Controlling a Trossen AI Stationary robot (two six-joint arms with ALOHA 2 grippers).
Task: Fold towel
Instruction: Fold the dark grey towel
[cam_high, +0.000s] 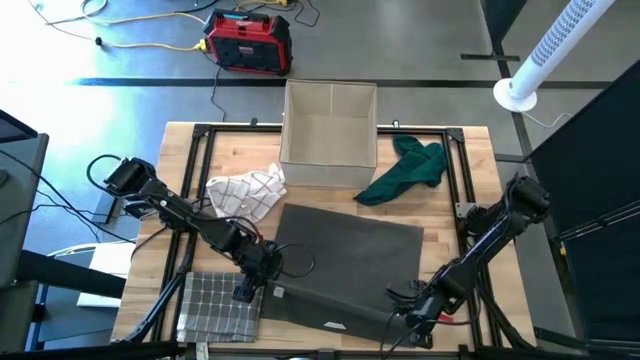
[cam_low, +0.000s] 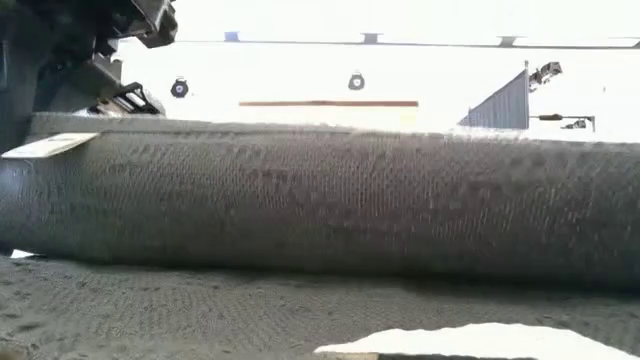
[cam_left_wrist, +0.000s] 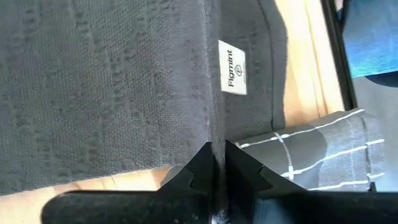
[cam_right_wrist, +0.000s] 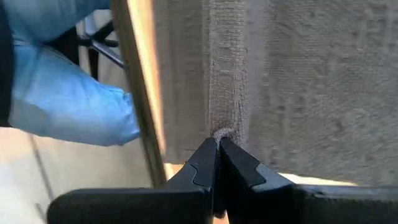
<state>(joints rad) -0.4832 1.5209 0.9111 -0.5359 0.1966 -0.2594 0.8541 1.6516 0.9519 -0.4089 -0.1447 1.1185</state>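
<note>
A dark grey towel (cam_high: 350, 260) lies spread on the wooden table, between my two arms. In the low view its near part (cam_low: 320, 200) bulges up as a long rounded fold across the picture. My left gripper (cam_left_wrist: 217, 155) is shut on the towel at its near left corner (cam_high: 262, 292), close to a white label (cam_left_wrist: 233, 67). My right gripper (cam_right_wrist: 217, 142) is shut on the towel at the near right corner (cam_high: 405, 322). My left gripper pinches a raised edge of the towel (cam_left_wrist: 214, 134) between its two fingertips, just short of the white label. It comes slanting down from the table's left. The edge runs straight away from the fingers. One layer or several, I cannot tell. My right gripper pinches the towel's thick hem (cam_right_wrist: 225, 124) between its two fingertips, at the near right corner. It comes slanting down from the table's right. The hem runs straight on from the fingertips, and the cloth beyond it lies flat.
A folded grey plaid cloth (cam_high: 215, 305) lies by the near left corner, next to my left gripper. Behind the towel are a white checked cloth (cam_high: 248, 192), a green cloth (cam_high: 408, 170) and an open beige box (cam_high: 330, 120). A black frame (cam_high: 195, 170) borders the table.
</note>
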